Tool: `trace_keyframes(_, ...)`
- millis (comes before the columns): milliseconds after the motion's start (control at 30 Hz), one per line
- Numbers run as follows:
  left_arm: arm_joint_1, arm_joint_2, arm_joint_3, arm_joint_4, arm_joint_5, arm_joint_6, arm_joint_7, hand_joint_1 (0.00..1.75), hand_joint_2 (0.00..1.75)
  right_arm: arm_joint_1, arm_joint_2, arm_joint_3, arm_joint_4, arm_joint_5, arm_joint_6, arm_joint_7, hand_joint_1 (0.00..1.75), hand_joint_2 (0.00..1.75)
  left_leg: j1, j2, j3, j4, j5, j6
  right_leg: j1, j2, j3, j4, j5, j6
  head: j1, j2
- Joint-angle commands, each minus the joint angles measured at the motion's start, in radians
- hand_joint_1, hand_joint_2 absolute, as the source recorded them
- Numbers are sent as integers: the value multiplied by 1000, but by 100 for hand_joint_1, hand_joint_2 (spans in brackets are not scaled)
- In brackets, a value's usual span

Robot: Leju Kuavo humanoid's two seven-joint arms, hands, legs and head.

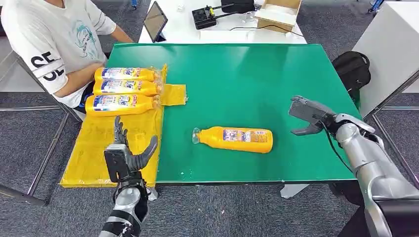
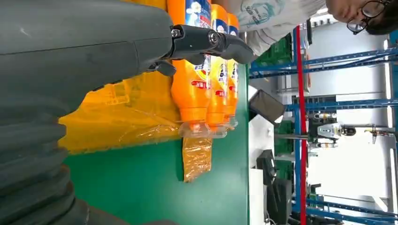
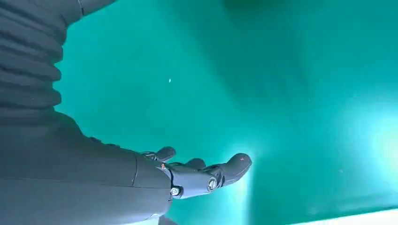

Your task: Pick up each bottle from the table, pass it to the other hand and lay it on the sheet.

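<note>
An orange bottle (image 1: 234,139) lies on its side in the middle of the green table (image 1: 237,74), cap pointing left. Three more orange bottles (image 1: 123,88) lie side by side at the far end of the yellow sheet (image 1: 104,143); the left wrist view shows them close up (image 2: 206,70). My left hand (image 1: 126,153) hovers over the near part of the sheet, fingers spread, holding nothing. My right hand (image 1: 309,114) is open above the table to the right of the lone bottle, a short gap away. In the right wrist view its fingers (image 3: 206,173) hang over bare green tabletop.
A person in a white shirt (image 1: 59,39) sits at the far left corner, arm beside the three bottles. Behind stands a white table with a tablet (image 1: 154,20), a black device (image 1: 204,17) and a cardboard box (image 1: 279,12). A black bag (image 1: 353,66) lies right of the table.
</note>
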Motion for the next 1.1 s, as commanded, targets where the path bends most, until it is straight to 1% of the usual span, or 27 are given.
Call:
trace_keyframes(33,-10,14,27,26,-17,-11,3,0,175,13,-61,78,-147,-61,50,49,0,175,-1,0,3,-1,-1,1,0,-1,3,0,-1,-2,0,0)
trace_keyframes(67,-10,13,26,25,-17,-11,3,0,175,13,-54,87,-144,-61,48,50,0,175,0,3,4,-1,-2,1,1,1,4,-1,-1,-3,0,0)
trace_keyframes(100,-12,13,26,26,-17,-12,3,0,175,14,-31,99,-131,-62,41,52,0,175,0,1,5,-1,-3,1,1,-1,6,-1,-2,-4,0,0)
trace_keyframes(133,-14,12,26,27,-16,-13,3,0,175,8,-11,109,-107,-63,26,52,0,175,0,2,3,-1,-2,1,1,0,3,0,-1,-3,0,0)
trace_keyframes(167,-16,12,23,28,-15,-12,3,0,175,-4,21,135,-63,-49,-10,39,0,175,0,7,6,-1,-3,1,1,4,4,-1,-1,-4,0,0)
trace_keyframes(200,-23,9,22,36,-17,-15,3,0,175,3,69,144,-38,-47,-48,33,0,175,0,5,4,-1,-2,0,1,3,3,-1,0,-3,0,0)
trace_keyframes(233,-26,8,20,40,-18,-18,3,0,175,2,115,158,5,-41,-85,10,0,175,0,8,7,-2,-3,1,1,5,5,-2,-1,-4,0,0)
trace_keyframes(267,-32,7,12,50,-22,-21,3,0,175,5,156,173,38,-37,-116,-36,0,175,1,9,6,-2,-2,0,2,7,4,-2,1,-4,0,0)
trace_keyframes(300,-40,3,6,61,-26,-21,3,0,175,21,203,188,54,-28,-154,-61,0,175,1,9,8,-2,-3,0,2,7,5,-3,0,-5,0,0)
trace_keyframes(333,-45,1,2,68,-26,-23,3,0,175,30,239,205,72,-15,-187,-86,0,175,2,8,6,-2,-2,0,3,6,4,-3,1,-3,0,0)
trace_keyframes(367,-50,0,0,73,-27,-18,3,0,175,31,266,209,90,-13,-201,-90,0,175,2,9,8,-3,-3,0,3,7,6,-3,1,-5,0,0)
trace_keyframes(433,-55,-1,-1,78,-26,-17,3,0,175,35,314,232,108,8,-241,-84,0,175,3,10,6,-2,-2,0,3,8,3,-2,1,-3,-1,0)
trace_keyframes(467,-55,-1,-1,78,-26,-17,3,0,175,35,314,232,108,8,-241,-84,0,175,3,12,9,-3,-3,0,4,8,5,-2,0,-5,0,0)
trace_keyframes(500,-55,-1,-1,78,-26,-17,3,0,175,35,314,232,108,8,-241,-84,0,175,4,10,6,-2,-2,0,4,7,2,-1,0,-3,-1,0)
trace_keyframes(533,-55,-1,-1,78,-26,-17,3,0,175,35,314,232,108,8,-241,-84,0,175,3,9,7,-2,-2,0,4,5,3,-1,-1,-4,-1,0)
trace_keyframes(600,-54,1,-2,77,-24,-18,3,0,175,24,301,230,111,7,-232,-86,0,175,3,4,4,-1,0,0,4,1,2,0,-1,-3,0,0)
trace_keyframes(633,-54,2,-2,77,-24,-20,3,0,175,24,297,235,106,10,-232,-105,0,175,3,3,2,-1,0,0,3,1,0,0,-1,-2,0,0)
trace_keyframes(667,-58,1,-4,83,-24,-25,3,0,175,30,317,240,104,7,-229,-126,0,175,3,4,4,-1,-1,0,3,1,3,0,-2,-3,0,0)
trace_keyframes(700,-60,0,-6,87,-26,-25,3,0,175,33,328,248,102,13,-235,-136,0,175,3,4,2,-1,0,0,3,1,1,0,-1,-2,0,0)
trace_keyframes(733,-65,-3,-8,96,-28,-24,3,0,175,40,357,254,98,15,-246,-145,0,175,3,5,4,-1,-1,0,3,2,3,0,-2,-3,0,0)
trace_keyframes(767,-70,-5,-8,102,-28,-25,3,0,175,46,382,259,96,17,-260,-152,0,175,3,6,3,-1,-1,0,3,2,2,0,-1,-3,0,0)
trace_keyframes(867,-72,-5,-13,98,-24,-20,3,0,175,45,416,271,101,26,-283,-153,0,175,3,6,3,-1,-1,0,3,3,2,0,-1,-4,0,0)
trace_keyframes(967,-70,-4,-13,93,-21,-21,3,0,175,34,415,275,114,30,-278,-145,0,175,3,5,2,-1,-1,-1,3,2,0,0,-1,-4,0,0)
trace_keyframes(1000,-70,-4,-13,93,-21,-21,3,0,175,34,415,275,114,30,-278,-145,0,175,3,5,4,-1,-1,-1,3,1,2,1,-2,-5,-1,0)
trace_keyframes(1100,-70,-4,-13,93,-21,-21,3,0,175,34,415,275,114,30,-278,-145,0,175,3,3,1,-1,0,0,3,0,0,0,-1,-3,0,0)
